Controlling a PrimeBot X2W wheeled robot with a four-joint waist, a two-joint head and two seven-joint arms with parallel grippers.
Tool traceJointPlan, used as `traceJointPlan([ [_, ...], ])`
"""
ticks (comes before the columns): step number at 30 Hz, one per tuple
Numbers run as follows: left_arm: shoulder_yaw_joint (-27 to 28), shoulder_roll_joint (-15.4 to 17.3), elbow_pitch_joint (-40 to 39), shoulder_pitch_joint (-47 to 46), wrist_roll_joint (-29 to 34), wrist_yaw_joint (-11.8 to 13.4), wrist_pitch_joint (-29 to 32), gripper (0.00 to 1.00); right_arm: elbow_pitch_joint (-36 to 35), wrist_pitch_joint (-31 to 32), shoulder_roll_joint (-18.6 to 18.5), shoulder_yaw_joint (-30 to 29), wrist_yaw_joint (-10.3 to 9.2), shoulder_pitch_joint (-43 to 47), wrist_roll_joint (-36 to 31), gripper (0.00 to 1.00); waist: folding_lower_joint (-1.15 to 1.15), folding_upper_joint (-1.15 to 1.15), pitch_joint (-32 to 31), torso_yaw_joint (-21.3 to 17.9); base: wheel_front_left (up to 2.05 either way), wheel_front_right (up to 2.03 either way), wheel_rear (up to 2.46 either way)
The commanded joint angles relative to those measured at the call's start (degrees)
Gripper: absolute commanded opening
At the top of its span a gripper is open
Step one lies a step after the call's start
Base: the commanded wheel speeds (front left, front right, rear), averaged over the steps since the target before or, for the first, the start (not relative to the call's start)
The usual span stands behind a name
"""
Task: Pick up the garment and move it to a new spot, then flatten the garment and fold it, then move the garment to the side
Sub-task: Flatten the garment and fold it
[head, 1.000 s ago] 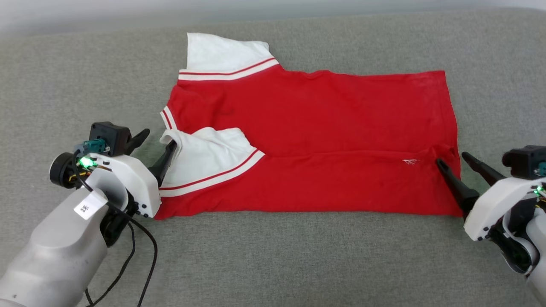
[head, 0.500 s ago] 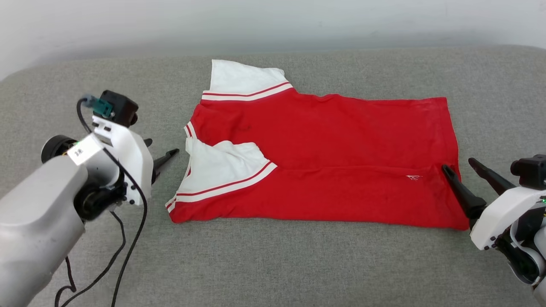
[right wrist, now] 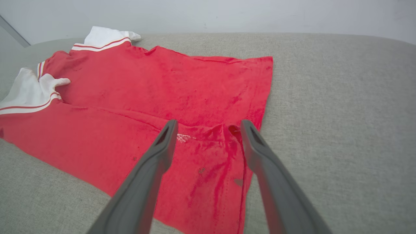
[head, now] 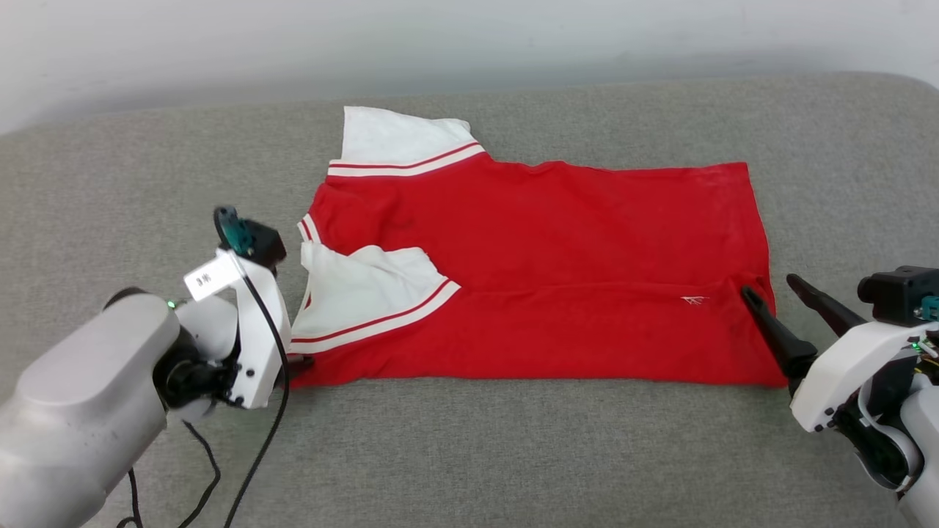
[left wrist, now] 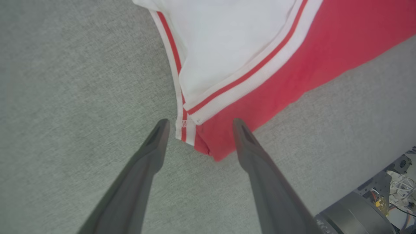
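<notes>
The garment is a red T-shirt with white, red-striped sleeves, lying flat on a grey cushion with its near long edge folded over. My left gripper points down at the garment's near left corner, open, with a finger on either side of the striped sleeve hem and nothing gripped. In the head view its white wrist hides the fingers. My right gripper is open at the hem end, one finger over the red cloth and one at its edge. In the right wrist view the right gripper straddles a small pucker in the hem.
The grey fabric surface runs wide on all sides of the shirt, with a pale wall behind it. A black cable hangs from my left arm. Part of the robot's base shows at the lower right of the left wrist view.
The left gripper left the folded sleeve, swung out to the left, then came down over the garment's near left corner. The right gripper has barely moved. The head view shifted.
</notes>
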Motion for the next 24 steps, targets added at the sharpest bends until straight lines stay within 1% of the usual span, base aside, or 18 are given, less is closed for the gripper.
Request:
traceJointPlan([
  [1, -0.4, -0.2, 0.8, 0.7, 0.7, 0.0, 0.0, 1.0, -0.3, 0.2, 0.5, -0.1, -0.05, -0.1, -0.4, 1.0, 0.0, 0.0, 0.5, -0.5, 0.0, 0.0, 0.0],
  [7, -2.0, -2.0, 4.7, 2.9, 0.4, 0.0, -0.4, 1.0, -0.8, 0.4, 1.3, -0.4, -0.05, -0.5, -0.9, 1.0, 0.0, 0.0, 1.8, -1.7, 0.0, 0.0, 0.0],
  [10, -3.3, -2.8, 5.3, 3.7, 0.8, 0.0, -0.9, 1.0, -1.0, 0.6, 1.3, -0.7, -0.05, -0.4, -1.1, 1.0, 0.0, 0.0, 2.1, -2.0, 0.0, 0.0, 0.0],
  [11, -3.5, -3.1, 5.4, 3.9, 0.6, 0.0, -1.2, 0.61, -1.0, 0.7, 1.2, -0.8, -0.05, -0.4, -1.2, 1.0, 0.0, 0.0, 2.1, -2.1, 0.0, 0.0, 0.0],
  [12, -3.7, -3.3, 5.4, 3.9, 0.4, 0.0, -1.8, 0.12, -1.1, 0.8, 1.0, -1.0, -0.05, -0.5, -1.2, 1.0, 0.0, 0.0, 2.1, -2.1, 0.0, 0.0, 0.0],
  [13, -3.9, -3.3, 5.4, 4.0, 0.4, 0.0, -2.4, 0.0, -1.3, 0.9, 0.8, -1.2, -0.05, -0.6, -1.4, 1.0, 0.0, 0.0, 2.0, -2.1, 0.0, 0.0, 0.0],
  [20, -5.0, -1.9, 3.0, 2.3, 0.5, 0.0, -6.2, 0.0, -3.5, 2.2, -2.2, -1.9, -0.05, -2.3, -3.5, 1.0, 0.0, 0.0, 0.9, -1.7, 0.0, 0.0, 0.0],
  [22, -5.0, -1.4, 1.8, 1.7, 0.3, 0.0, -7.5, 0.0, -5.1, 4.3, -3.8, -2.0, -0.05, -2.9, -4.0, 1.0, 0.0, 0.0, 0.6, -1.4, 0.0, 0.0, 0.0],
  [24, -5.1, -0.6, 0.8, 1.2, 0.5, 0.0, -8.8, 0.0, -7.1, 8.5, -6.0, -1.1, -0.05, -3.3, -3.8, 1.0, 0.0, 0.0, 0.3, -1.1, 0.0, 0.0, 0.0],
])
